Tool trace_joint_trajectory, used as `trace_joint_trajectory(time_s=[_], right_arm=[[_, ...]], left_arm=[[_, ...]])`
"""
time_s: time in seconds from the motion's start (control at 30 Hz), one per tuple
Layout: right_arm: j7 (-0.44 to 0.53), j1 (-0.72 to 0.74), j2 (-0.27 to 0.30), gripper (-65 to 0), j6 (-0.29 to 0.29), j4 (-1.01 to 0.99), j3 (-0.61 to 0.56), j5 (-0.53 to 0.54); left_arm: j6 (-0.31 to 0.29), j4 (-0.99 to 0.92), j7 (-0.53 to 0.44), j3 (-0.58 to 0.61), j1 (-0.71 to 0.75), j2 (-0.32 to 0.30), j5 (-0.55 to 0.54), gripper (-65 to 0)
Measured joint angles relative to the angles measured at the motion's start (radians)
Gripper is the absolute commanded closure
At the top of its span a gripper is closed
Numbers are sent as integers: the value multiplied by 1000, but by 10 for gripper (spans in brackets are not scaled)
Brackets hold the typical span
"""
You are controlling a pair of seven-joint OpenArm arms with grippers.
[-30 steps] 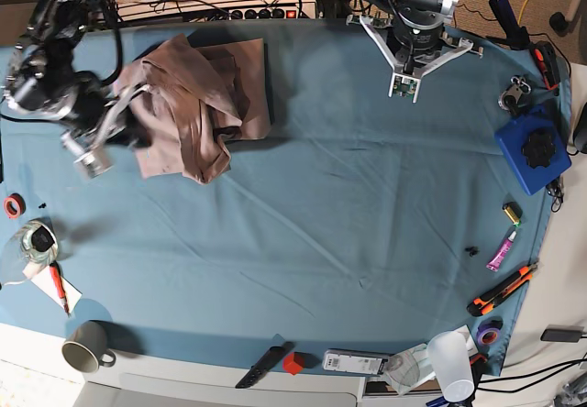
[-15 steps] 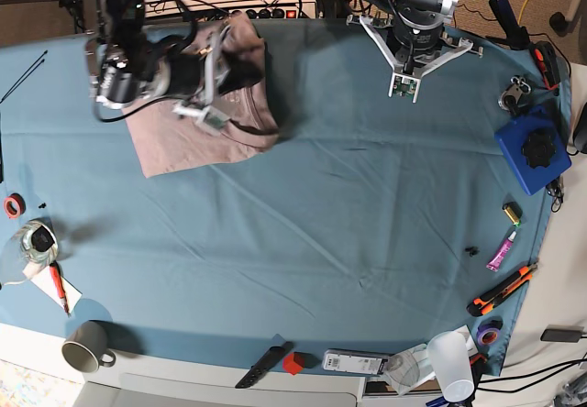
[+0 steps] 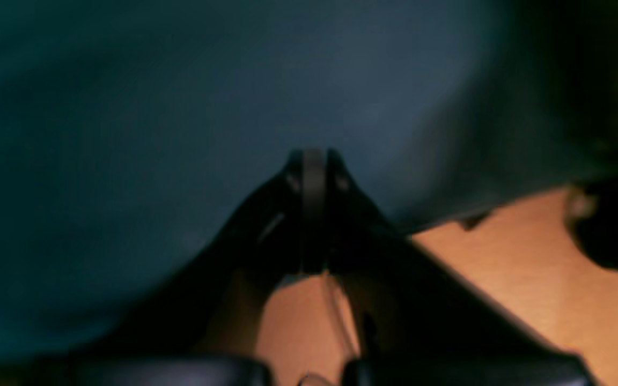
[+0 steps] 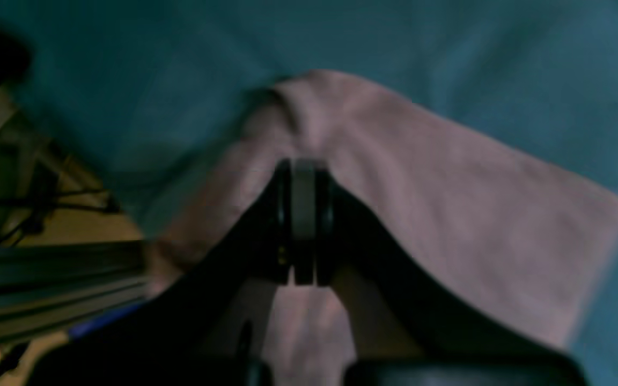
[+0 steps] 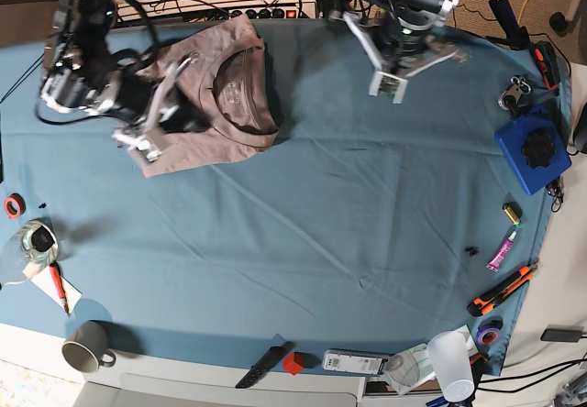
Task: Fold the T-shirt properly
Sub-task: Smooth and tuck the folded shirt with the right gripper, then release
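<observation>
A: Left wrist view: what does the left tool (image 3: 313,161) show?
B: Jaws pressed together, nothing between them, above the blue-teal cloth (image 3: 180,107) at the worktop's edge; no garment is visible here.

A: Right wrist view?
B: The right tool (image 4: 302,171) has its jaws closed together over the T-shirt (image 4: 448,203); whether fabric is pinched cannot be told.

A: Base view?
B: The T-shirt (image 5: 220,104) lies folded at the worktop's far corner, beside the right tool (image 5: 147,132). Its collar (image 5: 240,91) faces up; the long axis appears to run from the far edge toward the near-left.

A: Risk?
B: If fabric is caught, withdrawing could probably drag the fold open.
</observation>
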Motion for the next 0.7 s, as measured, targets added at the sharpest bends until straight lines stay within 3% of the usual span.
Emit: trace_joint_trajectory(time_s=[0.1, 0.3, 0.37, 0.5, 0.6, 0.7], right_arm=[[-3, 0, 0, 0, -4, -127, 24, -9], [43, 3, -2, 0, 0, -357, 20, 25], [30, 11, -2, 0, 2, -365, 20, 34], [-19, 32, 8, 0, -2, -343, 20, 159], [-6, 102, 6, 0, -1, -332, 21, 145], [18, 181, -18, 0, -1, -331, 24, 65]], left_arm=[[-21, 0, -40, 2, -16, 0, -50, 0], [-19, 0, -35, 2, -61, 0, -47, 0], [-19, -4, -36, 2, -61, 0, -48, 0], [-19, -15, -26, 2, -61, 0, -50, 0], [-19, -15, -29, 2, -61, -1, -55, 0], [-19, -15, -29, 2, -62, 0, -54, 0]])
